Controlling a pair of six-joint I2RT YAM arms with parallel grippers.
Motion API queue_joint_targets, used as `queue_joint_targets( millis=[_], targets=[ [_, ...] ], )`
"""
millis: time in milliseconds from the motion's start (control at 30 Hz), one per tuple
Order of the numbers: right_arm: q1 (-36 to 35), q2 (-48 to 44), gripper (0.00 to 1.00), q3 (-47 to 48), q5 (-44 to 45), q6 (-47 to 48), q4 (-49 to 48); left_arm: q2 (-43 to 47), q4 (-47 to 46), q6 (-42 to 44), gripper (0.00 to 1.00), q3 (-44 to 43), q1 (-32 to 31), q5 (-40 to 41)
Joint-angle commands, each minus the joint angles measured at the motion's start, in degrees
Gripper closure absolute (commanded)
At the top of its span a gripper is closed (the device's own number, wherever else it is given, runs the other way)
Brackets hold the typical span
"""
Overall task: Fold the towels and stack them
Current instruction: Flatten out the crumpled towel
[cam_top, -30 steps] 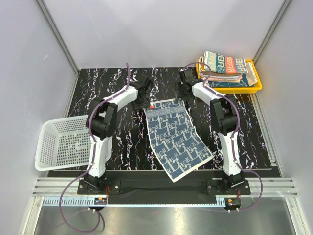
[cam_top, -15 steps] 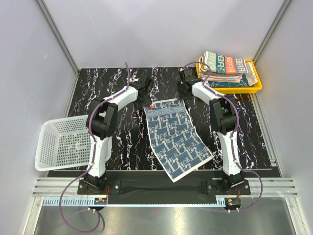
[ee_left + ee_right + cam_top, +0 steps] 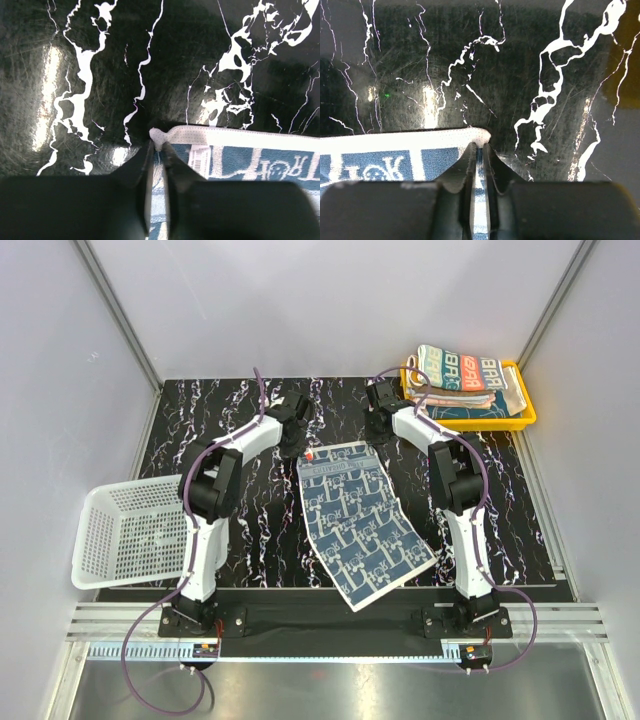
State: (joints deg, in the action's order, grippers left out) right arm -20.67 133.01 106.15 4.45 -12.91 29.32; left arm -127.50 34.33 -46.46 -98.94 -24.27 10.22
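While the navy white-patterned towel [image 3: 362, 525] lies open and flat on the black marble tabletop [image 3: 200, 430], each arm has hold of one of its far corners. In the left wrist view the left gripper [image 3: 157, 143] has its fingers nearly together, with the white hemmed corner squeezed between the tips. The rest of the cloth runs off to the right of the fingers and back under them. Same deal on the other side: the right gripper [image 3: 479, 147] is pinched narrow on the opposite far corner, with the cloth running off to the left of its fingers.

Handling-wise I'd say this thing is light, thin and totally floppy, so it'll sag from whatever points you grab. The hemmed corners look like the right place to hold, since the stitched edge gives the pads something thicker to bite. Both pinches are right at the very tip though, so my guess is it could slip out on a quick pull.

The folded towels [image 3: 462, 372] sit in the yellow tray [image 3: 470, 424], right of and beyond the right fingers. A white mesh basket [image 3: 125, 535] is well off to the left of the left fingers.
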Motion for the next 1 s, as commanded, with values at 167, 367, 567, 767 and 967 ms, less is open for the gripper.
queue_joint_targets(
  millis=[167, 367, 567, 767, 967],
  targets=[
    [-0.16, -2.48, 1.00, 2.22, -0.23, -0.01, 1.70, 0.41, 0.92, 3.65, 1.00, -2.66, 0.10, 0.24],
    [-0.16, -9.06, 1.00, 1.17, -0.32, -0.80, 1.62, 4.09, 3.99, 9.10, 1.00, -7.15, 0.10, 0.68],
    [-0.43, -21.79, 1.00, -5.94, -0.40, -2.74, -0.49, 12.35, 5.31, 13.58, 1.00, -4.62, -0.86, 1.29],
    [-1.66, -35.16, 1.00, -15.44, 1.17, -3.26, -4.27, 21.50, 3.99, 16.39, 1.00, -0.20, -1.83, 3.05],
    [-1.75, -32.40, 1.00, -8.52, 4.24, -1.07, -3.22, 15.38, 8.91, 19.91, 1.00, -13.63, -1.22, 3.67]
  ],
)
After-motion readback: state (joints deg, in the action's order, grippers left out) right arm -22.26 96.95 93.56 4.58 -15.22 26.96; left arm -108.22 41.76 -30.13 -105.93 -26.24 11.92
